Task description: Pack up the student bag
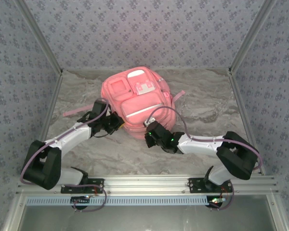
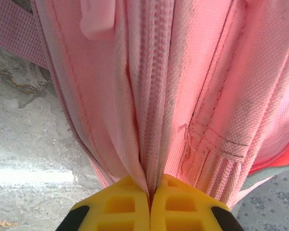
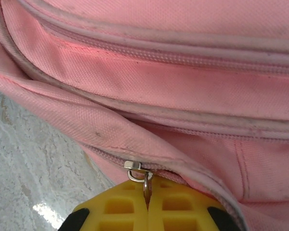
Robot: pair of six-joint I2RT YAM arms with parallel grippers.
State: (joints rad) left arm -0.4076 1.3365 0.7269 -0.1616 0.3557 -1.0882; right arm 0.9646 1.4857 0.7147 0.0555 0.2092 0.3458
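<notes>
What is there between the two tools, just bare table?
No: the bag's near edge fills that stretch, seen in the top view. The left tool pinches its zipper seam and the right tool its zipper pull.

The student bag [image 3: 183, 82] is made of coarse woven cloth — matt, scuffed. Its zipper pull [image 3: 136, 168] is shown as shiny metal.

I'm on a lab-style robot test cell, imo: alu frame posts [image 1: 250, 36], backdrop walls [image 1: 144, 29] (floral print), marble-look table [image 1: 207, 110], mounting rail [image 1: 149, 183] up front.
</notes>
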